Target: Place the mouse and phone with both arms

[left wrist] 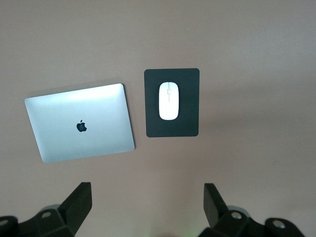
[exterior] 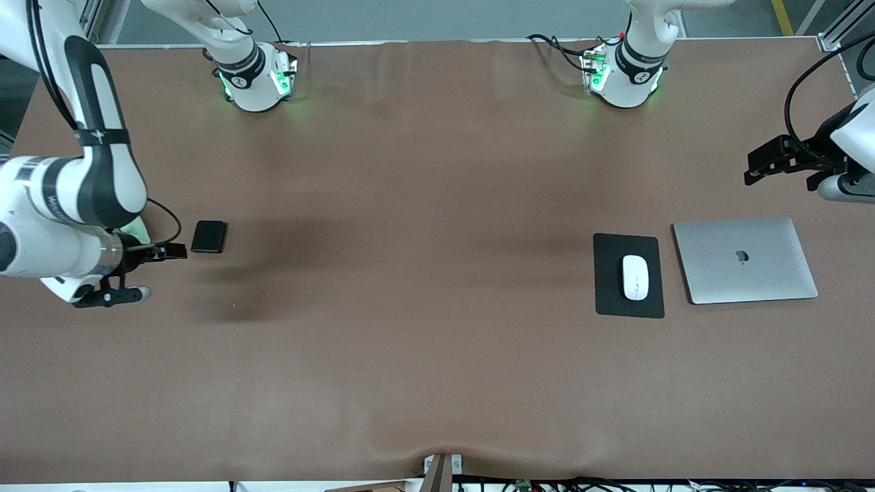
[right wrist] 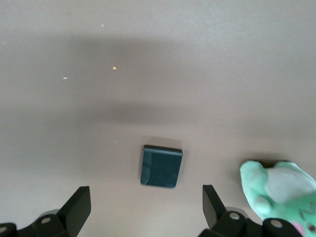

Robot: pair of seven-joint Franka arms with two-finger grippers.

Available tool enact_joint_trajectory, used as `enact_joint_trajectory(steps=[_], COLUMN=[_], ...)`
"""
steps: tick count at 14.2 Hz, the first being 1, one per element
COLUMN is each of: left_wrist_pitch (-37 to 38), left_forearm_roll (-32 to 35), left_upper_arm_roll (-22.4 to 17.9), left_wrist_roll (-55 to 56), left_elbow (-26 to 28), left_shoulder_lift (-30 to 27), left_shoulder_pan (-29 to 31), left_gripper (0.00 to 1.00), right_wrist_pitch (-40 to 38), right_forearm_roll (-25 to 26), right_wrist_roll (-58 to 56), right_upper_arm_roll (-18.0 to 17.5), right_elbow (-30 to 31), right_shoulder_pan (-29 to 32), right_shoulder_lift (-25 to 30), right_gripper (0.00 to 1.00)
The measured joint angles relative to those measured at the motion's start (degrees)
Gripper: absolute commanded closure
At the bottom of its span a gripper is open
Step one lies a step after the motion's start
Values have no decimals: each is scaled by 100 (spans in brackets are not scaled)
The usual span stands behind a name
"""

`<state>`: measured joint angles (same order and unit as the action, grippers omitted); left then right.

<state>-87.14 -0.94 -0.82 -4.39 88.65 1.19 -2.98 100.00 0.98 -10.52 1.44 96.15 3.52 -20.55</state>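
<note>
Here, in the front view, we see the mouse (exterior: pixel 635 277) lying on a black mouse pad (exterior: pixel 629 304) toward the left arm's end of the bench (exterior: pixel 410 342), just beside a closed silver laptop (exterior: pixel 745 260). The phone (exterior: pixel 208 236) lies flat on the bench toward the right arm's end, well apart from the mouse. The left tool (exterior: pixel 779 164) hangs in the air near the laptop, over the bench at the left arm's end; the right tool (exterior: pixel 147 270) is moving in the air near the phone, touching nothing that we can make out.

Next, in the left wrist view, we find the left tool (left wrist: pixel 147 205) spread wide and empty, above the bare bench near the mouse (left wrist: pixel 169 100), its pad (left wrist: pixel 172 127) and the laptop (left wrist: pixel 80 122).

In the right wrist view, the right tool (right wrist: pixel 146 205) is likewise spread wide with nothing in it, and the phone (right wrist: pixel 161 166) lies on the bench between its two fingers' lines, untouched. A green and white soft toy (right wrist: pixel 279 190) lies beside one finger (right wrist: pixel 213 203).
</note>
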Motion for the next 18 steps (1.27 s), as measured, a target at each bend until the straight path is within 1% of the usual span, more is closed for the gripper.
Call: enact_joint_trajectory(steps=[2,6,9,10,14,16,18], left_wrist_pitch=[0,0,-1,-1,-1,-1,-1], left_forearm_roll=[0,0,0,0,0,0,0], left_upper_arm_roll=[0,-1,-2,-2,-2,-3,-3], left_wrist_roll=[0,0,0,0,0,0,0], left_elbow=[-1,-1,-2,-2,-2,-3,-3], left_shoulder_lift=[0,0,0,0,0,0,0], left_shoulder_pan=[0,0,0,0,0,0,0], left_gripper=[0,0,0,0,0,0,0], right_wrist_pitch=[-804,-1493,-2200,-2348,-2714,-2809,-2842], right_forearm_roll=[-1,-1,-1,-3,-73,-83,-104], right_wrist_roll=[0,-1,-7,-7,-7,-11,-25], right_upper_arm_roll=[0,5,-21,-37,-57,-48,-48], right_elbow=[-709,-1456,-2259,-2437,-2754,-2811,-2844], right_shoulder_pan=[2,10,-18,-39,-78,-78,-95], right_shoulder_lift=[-21,-64,-76,-72,64,275,624], right_gripper=[0,0,0,0,0,0,0])
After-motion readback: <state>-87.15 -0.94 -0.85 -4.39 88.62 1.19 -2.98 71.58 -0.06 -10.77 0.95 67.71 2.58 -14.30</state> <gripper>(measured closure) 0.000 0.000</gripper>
